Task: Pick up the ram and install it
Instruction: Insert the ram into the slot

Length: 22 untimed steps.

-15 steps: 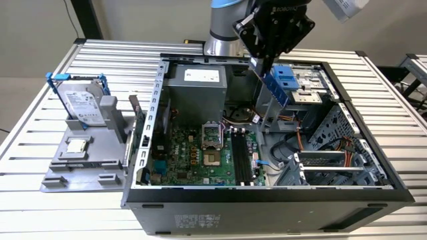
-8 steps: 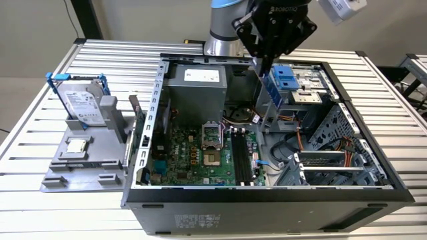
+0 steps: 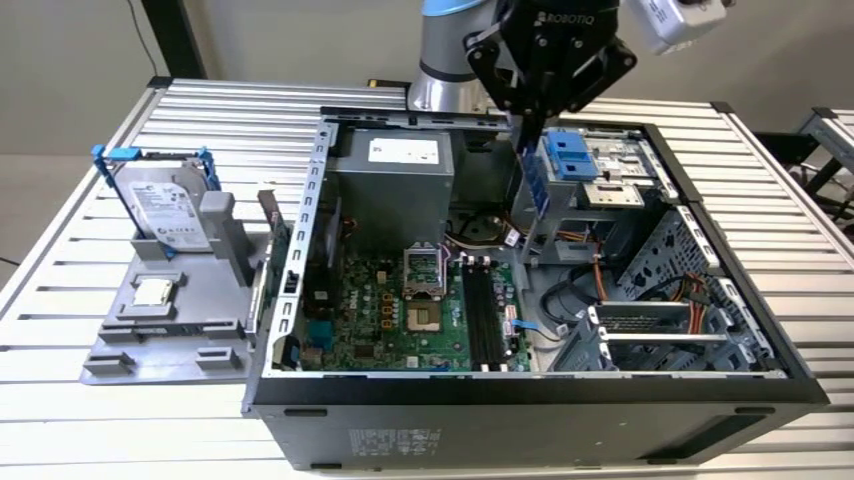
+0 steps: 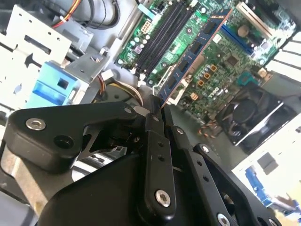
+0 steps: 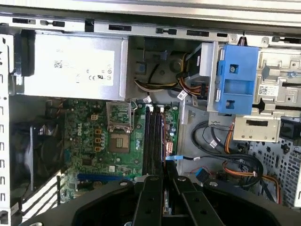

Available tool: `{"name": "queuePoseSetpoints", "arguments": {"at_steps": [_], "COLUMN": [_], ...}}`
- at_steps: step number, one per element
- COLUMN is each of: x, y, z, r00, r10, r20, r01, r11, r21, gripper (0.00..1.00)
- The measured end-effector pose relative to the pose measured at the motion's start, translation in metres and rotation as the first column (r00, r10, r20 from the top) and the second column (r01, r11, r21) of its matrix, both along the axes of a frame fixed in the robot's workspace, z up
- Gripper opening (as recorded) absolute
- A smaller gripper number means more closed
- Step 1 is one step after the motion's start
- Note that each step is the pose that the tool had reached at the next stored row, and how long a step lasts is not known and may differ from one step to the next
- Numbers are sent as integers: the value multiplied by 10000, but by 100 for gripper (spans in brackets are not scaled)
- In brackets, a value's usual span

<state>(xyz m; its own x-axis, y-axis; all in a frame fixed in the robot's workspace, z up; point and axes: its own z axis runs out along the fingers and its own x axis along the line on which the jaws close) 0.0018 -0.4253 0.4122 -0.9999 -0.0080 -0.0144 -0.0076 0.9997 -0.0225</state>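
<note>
Pickup looks done: the gripper (image 4: 156,109) is clamped on one end of the ram (image 4: 195,52), holding it over the open computer case (image 3: 534,400). The black slots (image 3: 483,318) along the motherboard's edge look empty, so it's not seated yet.

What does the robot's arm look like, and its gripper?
The arm is a silvery-grey tube with a blue band. The gripper is black, built of jointed bars with shiny silver screws, and has white print on its body.
</note>
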Motion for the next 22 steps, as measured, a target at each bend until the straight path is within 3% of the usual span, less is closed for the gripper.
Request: {"name": "queuePoseSetpoints", "arguments": {"at_steps": [4, 6, 18, 22], "x": [0, 0, 142, 151], "y": [0, 0, 0, 0], "z": [-3, -8, -227, -299], "r00": [9982, 9982, 9973, 9972], "r10": [-594, -596, -741, -754], "r20": [0, -1, 0, 0], "r01": [594, 596, 741, 754], "r11": [9982, 9982, 9973, 9972], "r21": [2, -1, 1, 0], "gripper": [0, 0, 0, 0]}}
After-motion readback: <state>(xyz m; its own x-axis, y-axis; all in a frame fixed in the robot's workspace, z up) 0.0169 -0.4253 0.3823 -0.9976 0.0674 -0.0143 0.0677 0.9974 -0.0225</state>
